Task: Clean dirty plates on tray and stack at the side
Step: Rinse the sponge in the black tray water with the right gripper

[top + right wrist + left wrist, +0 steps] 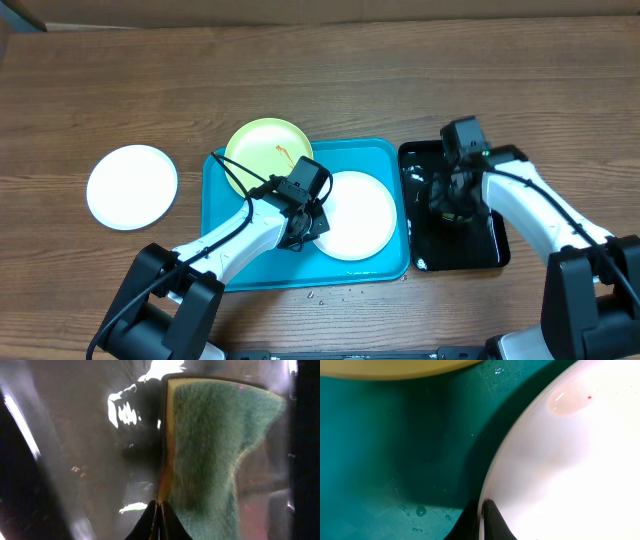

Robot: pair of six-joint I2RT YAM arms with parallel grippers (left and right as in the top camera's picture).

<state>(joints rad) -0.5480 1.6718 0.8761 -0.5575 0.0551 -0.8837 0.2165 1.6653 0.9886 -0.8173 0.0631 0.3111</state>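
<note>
The turquoise tray (pixel 228 272) holds a pale yellow-green plate (pixel 258 150) with an orange smear at its back left and a white plate (pixel 365 215) at its right. A second white plate (pixel 132 186) lies on the table to the left. My left gripper (pixel 303 228) is shut on the left rim of the tray's white plate (pixel 570 460), fingertips (pixel 482 515) pinching the edge; a faint pinkish smear shows on it. The yellow-green plate's rim (pixel 395 367) shows above the tray floor (pixel 380 450). My right gripper (pixel 452 205) is low in the black tray, shut (pixel 159 506) just over a green-and-yellow sponge (pixel 215 450).
The glossy, wet black tray (pixel 425 258) stands right of the turquoise tray; its floor shows around the sponge in the right wrist view (pixel 75 435). Small crumbs (pixel 330 293) lie on the wooden table in front of the turquoise tray. Water drops (pixel 421 510) sit on the tray floor.
</note>
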